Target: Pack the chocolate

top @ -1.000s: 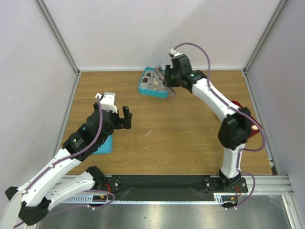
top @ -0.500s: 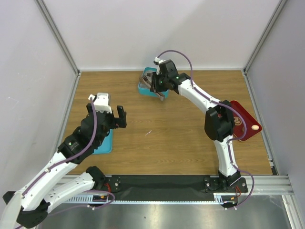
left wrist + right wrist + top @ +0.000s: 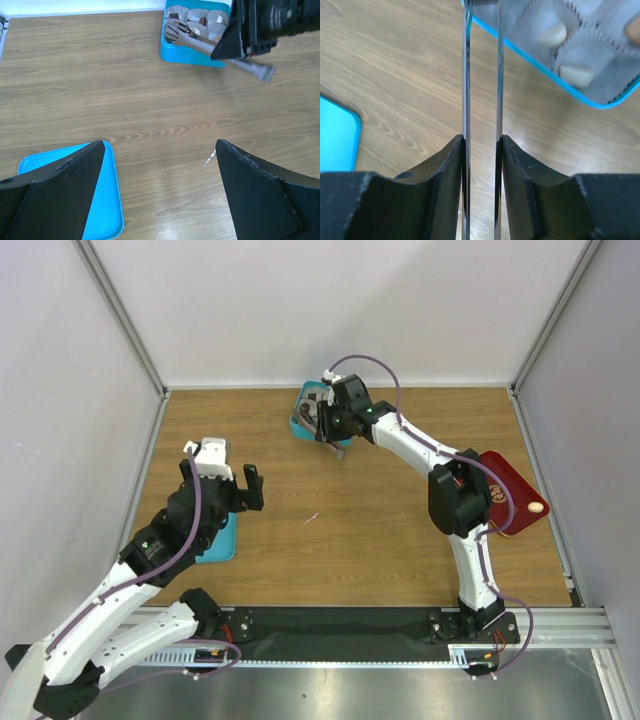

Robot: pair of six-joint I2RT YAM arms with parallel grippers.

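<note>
**Right arm** (image 3: 420, 445): It reaches to the far middle of the tabletop (image 3: 380, 520). Its jaws are clamped on a pair of metal tweezers (image 3: 499, 75), with one blade against each finger. In the left wrist view the tweezers' tips lie over the teal box (image 3: 182, 52), and their rear end sticks out over the bare wood in front of it.

**Chocolate** (image 3: 552, 35): Two pale pieces sit in crinkled paper cups (image 3: 217, 17) inside the teal box. In the right wrist view they lie beyond the jaws and to the right of the blades, clear of both. The tweezers' tips are cut off in that view. Whether they hold or touch a piece cannot be told.

**Other piece**: One more pale piece (image 3: 538, 507) lies on the red tray (image 3: 520, 490) at the right edge, well apart from both sets of jaws.

**Left arm** (image 3: 170, 530): It is held over the near left of the tabletop. Its jaws are spread wide with nothing between them. A shallow blue tray (image 3: 107, 200) lies partly under the left finger. These jaws are well apart from the teal box and its chocolate.
</note>
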